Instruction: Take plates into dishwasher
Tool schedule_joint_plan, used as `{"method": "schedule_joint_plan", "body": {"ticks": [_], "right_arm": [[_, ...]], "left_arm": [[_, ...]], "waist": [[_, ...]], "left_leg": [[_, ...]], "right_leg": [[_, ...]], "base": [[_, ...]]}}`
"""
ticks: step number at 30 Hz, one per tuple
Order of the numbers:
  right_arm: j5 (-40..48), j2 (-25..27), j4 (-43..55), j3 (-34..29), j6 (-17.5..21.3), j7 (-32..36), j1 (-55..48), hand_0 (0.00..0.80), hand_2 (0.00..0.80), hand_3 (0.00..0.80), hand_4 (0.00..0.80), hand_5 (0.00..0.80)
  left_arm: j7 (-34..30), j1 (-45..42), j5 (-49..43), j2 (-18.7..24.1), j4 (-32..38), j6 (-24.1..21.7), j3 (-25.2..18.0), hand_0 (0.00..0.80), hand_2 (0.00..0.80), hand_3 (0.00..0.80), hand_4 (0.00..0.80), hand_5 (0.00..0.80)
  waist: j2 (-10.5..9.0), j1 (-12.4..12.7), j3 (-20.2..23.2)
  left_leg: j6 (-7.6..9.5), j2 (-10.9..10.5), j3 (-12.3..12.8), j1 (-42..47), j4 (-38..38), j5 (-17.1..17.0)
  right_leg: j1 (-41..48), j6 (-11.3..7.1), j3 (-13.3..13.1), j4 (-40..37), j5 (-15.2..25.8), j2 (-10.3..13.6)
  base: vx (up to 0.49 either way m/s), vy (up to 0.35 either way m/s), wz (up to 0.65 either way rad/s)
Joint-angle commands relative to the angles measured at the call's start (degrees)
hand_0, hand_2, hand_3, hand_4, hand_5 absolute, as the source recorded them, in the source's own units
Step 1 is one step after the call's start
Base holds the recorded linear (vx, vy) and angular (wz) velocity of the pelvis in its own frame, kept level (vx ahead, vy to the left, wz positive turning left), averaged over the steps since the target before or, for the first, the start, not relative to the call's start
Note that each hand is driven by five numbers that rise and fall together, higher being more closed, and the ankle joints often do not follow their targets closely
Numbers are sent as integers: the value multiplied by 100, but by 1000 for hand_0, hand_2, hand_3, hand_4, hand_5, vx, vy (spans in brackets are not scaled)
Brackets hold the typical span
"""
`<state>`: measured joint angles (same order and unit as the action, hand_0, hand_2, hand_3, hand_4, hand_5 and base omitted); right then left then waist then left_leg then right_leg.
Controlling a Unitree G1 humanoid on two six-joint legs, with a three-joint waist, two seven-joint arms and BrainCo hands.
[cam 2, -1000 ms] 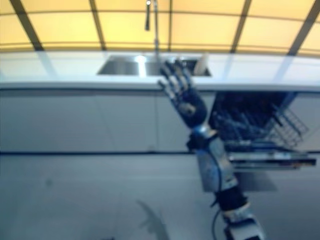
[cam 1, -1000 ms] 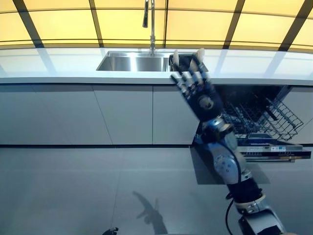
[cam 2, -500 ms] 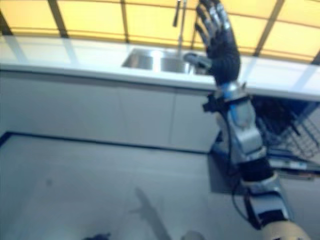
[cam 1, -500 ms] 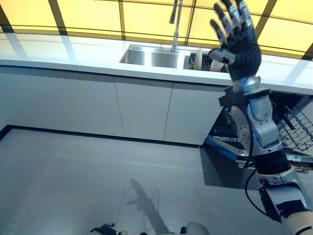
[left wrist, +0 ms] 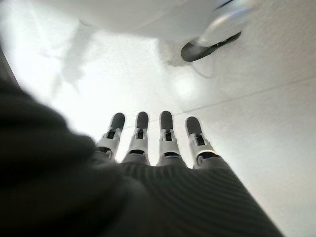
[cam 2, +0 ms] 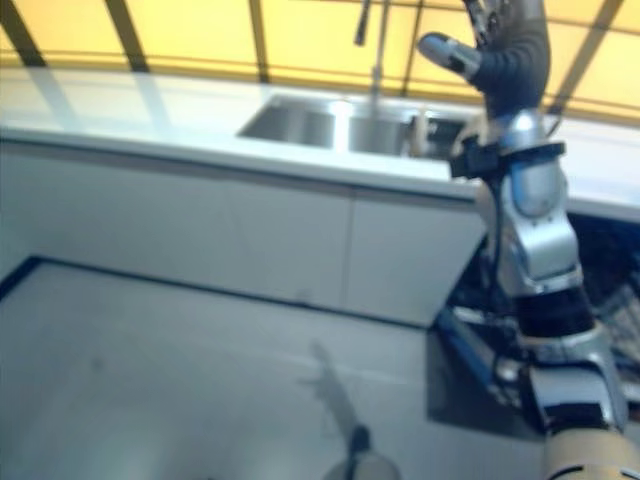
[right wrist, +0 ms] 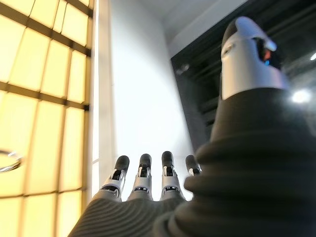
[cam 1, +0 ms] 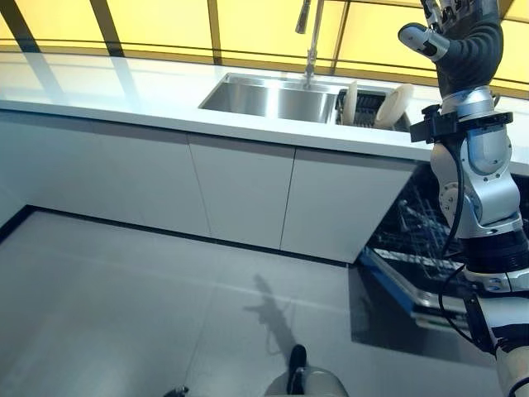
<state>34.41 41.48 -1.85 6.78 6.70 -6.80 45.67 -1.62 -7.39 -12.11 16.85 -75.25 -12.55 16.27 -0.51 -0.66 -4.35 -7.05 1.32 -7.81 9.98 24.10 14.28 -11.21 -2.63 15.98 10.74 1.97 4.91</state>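
Note:
Two pale plates [cam 1: 350, 100] [cam 1: 393, 104] stand on edge in a dark rack [cam 1: 369, 107] in the right part of the steel sink [cam 1: 264, 98]. My right hand [cam 1: 459, 40] is raised high above the counter, to the right of the plates and apart from them. In the right wrist view its fingers [right wrist: 143, 180] are straight and it holds nothing. The open dishwasher [cam 1: 423, 248] is below the counter at the right, partly hidden by my right arm. My left hand [left wrist: 153, 153] shows only in the left wrist view, fingers straight, over the floor.
A tall faucet [cam 1: 311, 37] stands behind the sink. The white counter [cam 1: 116, 87] runs across the view over white cabinet fronts [cam 1: 240, 194]. The dishwasher's lowered door [cam 1: 409, 294] juts out over the grey floor [cam 1: 124, 306].
The camera has shifted, and the sink and plates now show more clearly. My right arm has lifted further, from in front of the sink to above counter level, with the hand still open.

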Motion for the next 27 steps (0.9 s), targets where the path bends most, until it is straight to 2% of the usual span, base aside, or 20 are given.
{"method": "schedule_joint_plan", "body": {"ticks": [1, 2, 3, 4, 5, 7, 8, 9, 10, 12, 13, 14, 16, 18, 20, 21, 23, 24, 25, 27], "right_arm": [[-163, 71, 131, -19, 193, -66, 365, 0, 0, 0, 0, 0], [-288, 86, 205, -18, 170, -70, 284, 0, 0, 0, 0, 0], [-325, 166, 237, -27, 157, -139, 274, 0, 0, 0, 0, 0], [-357, 221, 243, -35, 153, -186, 276, 0, 0, 0, 0, 0], [-372, 323, 197, -47, 189, -211, 277, 0, 0, 0, 0, 0], [-452, 484, 125, -35, 141, -326, 394, 0, 0, 0, 0, 0], [-522, 537, 71, -8, 80, -415, 494, 0, 0, 0, 0, 0], [-580, 567, -30, 11, -7, -500, 627, 0, 0, 0, 0, 0], [-578, 596, -114, 34, -59, -558, 725, 0, 0, 0, 0, 0], [-555, 676, -465, 106, -45, -631, 947, 0, 0, 0, 0, 0], [-504, 730, -623, 142, -13, -618, 1013, 0, 0, 0, 0, 0], [-445, 777, -776, 148, 62, -553, 1038, 0, 0, 0, 0, 0], [-253, 976, -931, 102, 212, -417, 953, 0, 0, 0, 0, 0], [-67, 1150, -968, 56, 314, -367, 831, 0, 0, 0, 0, 0], [0, 1258, -1006, -80, 384, -296, 683, 0, 0, 0, 0, 0], [27, 1268, -968, -318, 436, -181, 456, 0, 0, 0, 0, 0], [45, 1302, -734, -799, 395, -119, -65, 0, 0, 0, 0, 0], [146, 1387, -600, -1082, 373, -111, -372, 0, 0, 0, 0, 0], [162, 1433, -482, -1292, 301, -138, -582, 0, 0, 0, 0, 0], [274, 1463, -336, -1646, 311, -73, -955, 0, 0, 0, 0, 0]], "left_arm": [[-10, -453, -133, 316, 23, -655, -50, 0, 0, 0, 0, 0], [-15, -506, -8, 288, 140, -837, -111, 0, 0, 0, 0, 0], [-61, -510, 66, 323, 353, -898, -140, 0, 0, 0, 0, 0], [-99, -493, 132, 359, 466, -951, -161, 0, 0, 0, 0, 0], [-195, -475, 223, 419, 616, -998, -193, 0, 0, 0, 0, 0], [-336, -458, 333, 554, 867, -1103, -203, 0, 0, 0, 0, 0], [-387, -475, 320, 610, 945, -1171, -238, 0, 0, 0, 0, 0], [-453, -513, 264, 674, 1008, -1225, -302, 0, 0, 0, 0, 0], [-485, -546, 227, 709, 1019, -1265, -328, 0, 0, 0, 0, 0], [-415, -736, 39, 755, 979, -1430, -399, 0, 0, 0, 0, 0], [-338, -844, -69, 744, 915, -1523, -452, 0, 0, 0, 0, 0], [-231, -931, -156, 714, 839, -1604, -502, 0, 0, 0, 0, 0], [-23, -1110, -278, 639, 640, -1755, -645, 0, 0, 0, 0, 0], [150, -1196, -265, 558, 464, -1857, -705, 0, 0, 0, 0, 0], [138, -1230, -217, 538, 412, -1890, -851, 0, 0, 0, 0, 0], [170, -1226, -289, 536, 366, -1899, -891, 0, 0, 0, 0, 0], [293, -1250, -569, 564, 338, -1958, -899, 0, 0, 0, 0, 0], [315, -1264, -619, 587, 359, -2040, -890, 0, 0, 0, 0, 0], [299, -1244, -617, 614, 336, -2146, -883, 0, 0, 0, 0, 0], [315, -1178, -611, 589, 260, -2330, -904, 0, 0, 0, 0, 0]], "waist": [[-223, 317, 235], [-329, 417, 127], [-393, 499, -6], [-464, 543, -76], [-428, 614, -180], [-396, 738, -289], [-308, 815, -323], [-215, 907, -337], [-179, 981, -353], [-70, 1232, -330], [-68, 1328, -342], [-59, 1395, -360], [-58, 1473, -401], [-77, 1511, -401], [-176, 1534, -355], [-206, 1517, -347], [-337, 1522, -325], [-434, 1518, -273], [-496, 1522, -229], [-399, 1388, -195]], "left_leg": [[45, -853, 170, 92, 1616, -2286], [27, -961, 473, -896, 3001, -2328], [68, -766, 812, -1618, 3801, -1951], [128, -715, 907, -1998, 3829, -1832], [193, -457, 969, -2272, 3442, -1681], [312, -355, 1052, -2448, 2148, -1549], [324, -281, 1134, -2428, 1164, -1589], [297, -211, 1175, -2405, 192, -1713], [270, -229, 1155, -2336, -393, -1830], [187, -211, 754, -2436, -2014, -2333], [167, -195, 665, -2446, -2429, -2622], [135, -165, 742, -2619, -2822, -2771], [101, -120, 1073, -2963, -2781, -2945], [135, -3, 1125, -3133, -2477, -3074], [280, 83, 1239, -3038, -2447, -2753], [345, 72, 1274, -2983, -2096, -2616], [516, -79, 1144, -3030, -1694, -2340], [660, -227, 1147, -2990, -1620, -2223], [754, -357, 1124, -2924, -1642, -2172], [942, -516, 1053, -2557, -1765, -2017]], "right_leg": [[435, 96, -316, -768, 615, 237], [730, 228, -341, -799, 441, 363], [981, 313, -346, -820, 308, 400], [1061, 313, -364, -838, 274, 463], [1202, 316, -389, -858, 198, 407], [1322, 264, -412, -910, 83, 382], [1405, 231, -445, -913, -21, 292], [1509, 203, -510, -933, -123, 180], [1586, 183, -581, -943, -182, 129], [1816, 118, -834, -988, -294, -78], [1959, 110, -974, -1029, -338, -138], [2123, 118, -1089, -1007, -431, -210], [2407, 143, -1256, -960, -667, -320], [2572, 96, -1315, -790, -1010, -268], [2678, -30, -1210, -571, -1122, -49], [2733, -123, -1060, -370, -1132, 150], [2809, -276, -1000, 45, -800, 480], [2783, -337, -938, 494, -169, 712], [2662, -384, -902, 863, 262, 852], [2100, -426, -949, 2268, 954, 985]], "base": [[385, -213, -20], [429, -297, -31], [289, -255, -26], [205, -172, -22], [231, -89, -17], [296, -29, -10], [390, 31, -17], [436, 45, -30], [485, 53, -22], [547, 32, -13], [546, 9, -14], [511, 11, -17], [493, 51, -30], [502, 124, -51], [541, 242, -53], [538, 268, -55], [503, 267, -25], [475, 305, 11], [451, 340, 18], [456, 396, 7]]}}
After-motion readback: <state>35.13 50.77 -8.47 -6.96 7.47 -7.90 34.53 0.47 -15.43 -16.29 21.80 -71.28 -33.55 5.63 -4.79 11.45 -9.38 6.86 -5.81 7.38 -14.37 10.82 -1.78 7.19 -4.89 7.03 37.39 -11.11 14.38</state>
